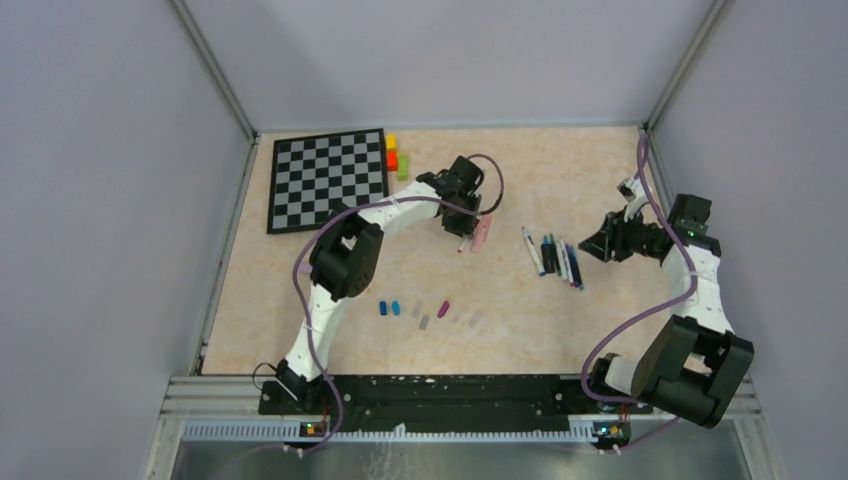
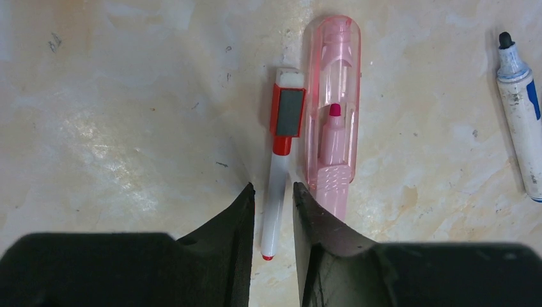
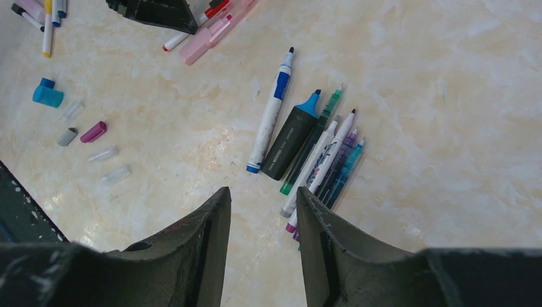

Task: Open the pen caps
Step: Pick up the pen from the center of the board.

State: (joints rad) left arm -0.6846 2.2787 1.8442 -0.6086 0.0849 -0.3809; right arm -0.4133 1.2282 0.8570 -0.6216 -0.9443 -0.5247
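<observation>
Plainly, the pen being worked on is a thin white-barrelled marker (image 2: 273, 214) with a stubby red plastic cap (image 2: 286, 115) that has a grey patch on it. It lies flat on the mottled beige desk (image 2: 128, 96), just beside a wider translucent pink highlighter (image 2: 335, 96).

The marker looks light, stiff and smooth, so it may roll or slide out of a loose pinch. The cap is probably a snug press fit that needs a straight pull along the barrel. The best hold is on the bare barrel below the cap, leaving the blocky cap free for the other arm to take by its flat sides.

The left gripper (image 2: 273, 187) has its jaws narrowly apart, straddling the barrel. A sliver of desk shows on each side, so they do not yet clamp it. One jaw crowds the highlighter's end, but I cannot tell whether it touches.

The right gripper (image 3: 263, 190) hovers with its jaws partly apart and empty, near a row of uncapped pens (image 3: 319, 153). A loose magenta cap (image 3: 93, 132) lies well apart from them.
</observation>
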